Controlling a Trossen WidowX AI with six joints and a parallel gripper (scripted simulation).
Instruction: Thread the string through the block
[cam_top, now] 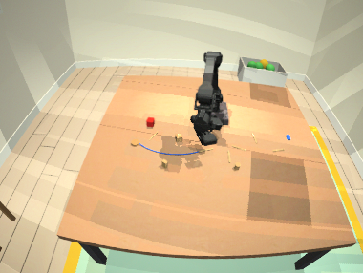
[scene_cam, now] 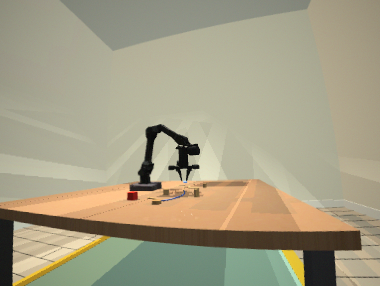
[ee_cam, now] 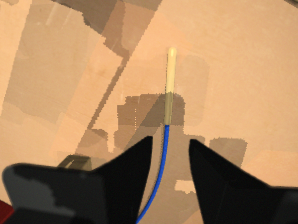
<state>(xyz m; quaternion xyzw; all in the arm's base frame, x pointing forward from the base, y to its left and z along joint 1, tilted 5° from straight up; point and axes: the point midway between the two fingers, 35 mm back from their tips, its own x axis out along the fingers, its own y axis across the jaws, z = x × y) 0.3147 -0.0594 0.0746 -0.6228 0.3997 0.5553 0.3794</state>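
Note:
The stick on the string (cam_top: 206, 150) (ee_cam: 170, 75) lies flat on the table, pointing away from my fingers in the wrist view. The blue string (cam_top: 176, 155) (ee_cam: 163, 160) (scene_cam: 175, 199) curves from it to the round wooden button (cam_top: 135, 143) (scene_cam: 156, 202). My gripper (scene_cam: 185, 180) (ee_cam: 170, 143) is partly open and empty, above the table. In the wrist view its fingertips are either side of the string's line, just short of the stick's string end. The wooden block (cam_top: 179, 137) stands between button and gripper; its hole is too small to make out. The string is outside it.
A red cube (cam_top: 150, 122) (scene_cam: 132, 195) is beyond the button. Small wooden pieces (cam_top: 164, 163) (cam_top: 237, 166) stand nearer the front. Loose sticks (cam_top: 153, 136) (cam_top: 229, 156) (cam_top: 254, 137) (cam_top: 278, 150) and a small blue object (cam_top: 288, 137) lie about. A grey bin (cam_top: 262, 78) holds balls at the back.

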